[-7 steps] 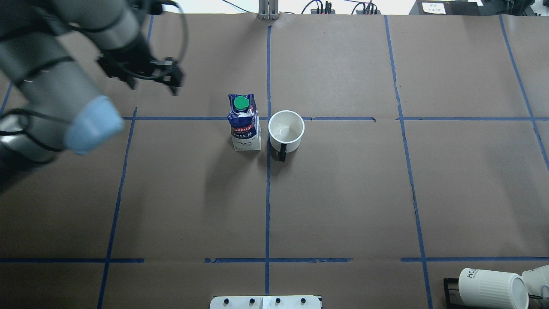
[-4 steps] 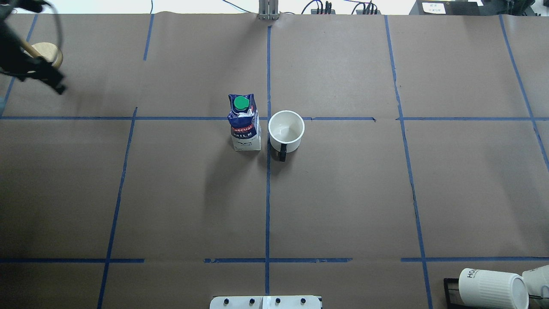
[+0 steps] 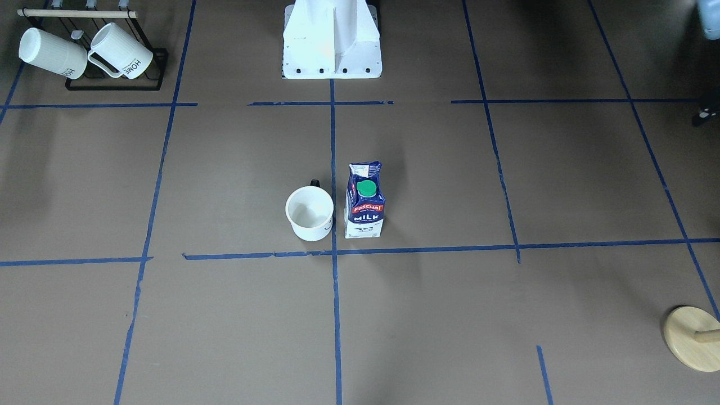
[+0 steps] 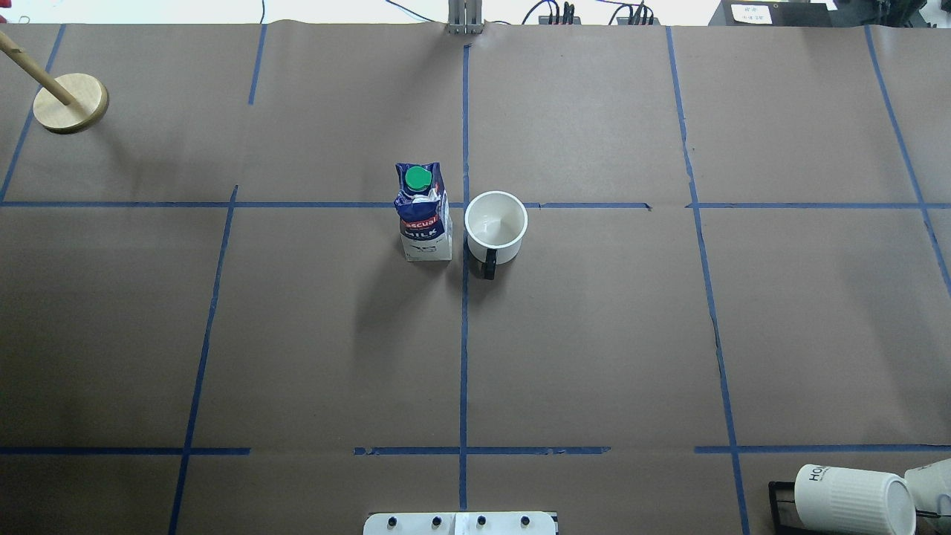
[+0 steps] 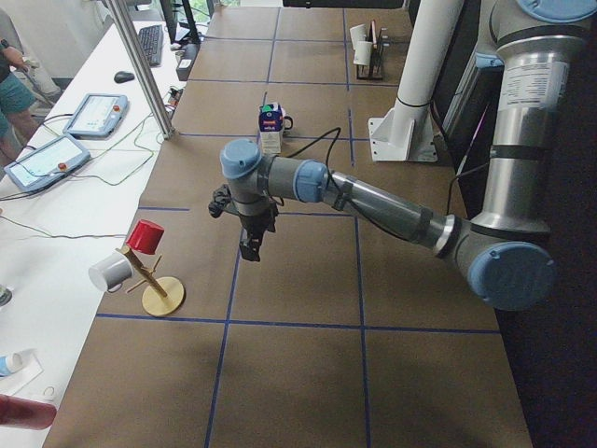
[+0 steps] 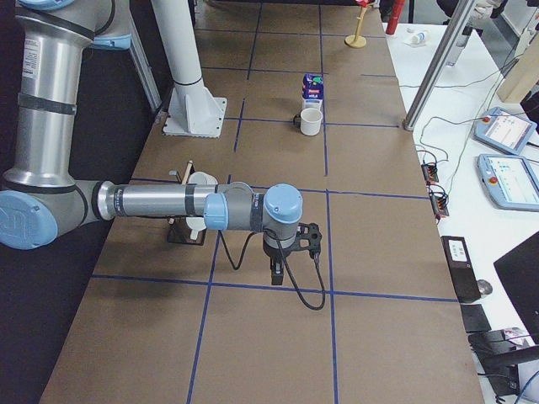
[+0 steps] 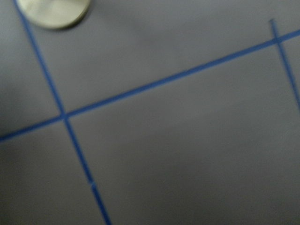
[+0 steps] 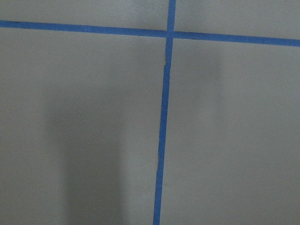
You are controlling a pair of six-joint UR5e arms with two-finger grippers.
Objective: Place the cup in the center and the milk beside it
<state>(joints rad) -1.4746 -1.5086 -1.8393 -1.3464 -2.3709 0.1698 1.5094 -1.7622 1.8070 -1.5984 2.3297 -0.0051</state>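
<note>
— Where are the task's things sitting?
— The cup (image 4: 495, 227) is standing upright at the center (image 4: 464, 205), tucked into one corner of the crossing rather than squarely over it, with its handle pointing toward the robot. The milk (image 4: 425, 219) is standing upright just beside it, across the vertical tape line (image 4: 463, 334), with a thin gap showing between them.
— And the arms?
— Both are hanging well apart from the pair. The left tool (image 5: 250, 245) is hovering over the counter (image 4: 594, 334) near the wooden mug tree (image 4: 70, 104); the right tool (image 6: 275, 271) is hovering near the mug rack (image 3: 112, 88). Each is showing only in a side view, so I cannot tell how wide either one is standing — the wrist views are giving only tape and brown surface.
— So what is worrying you?
— I'm judging the placing as done, so the risk is lying in any correction. Nudging the cup onto the crossing could be bumping the milk, which is looking tall and tippy. A low sweep by the left arm could also be clipping the mug tree.
</note>
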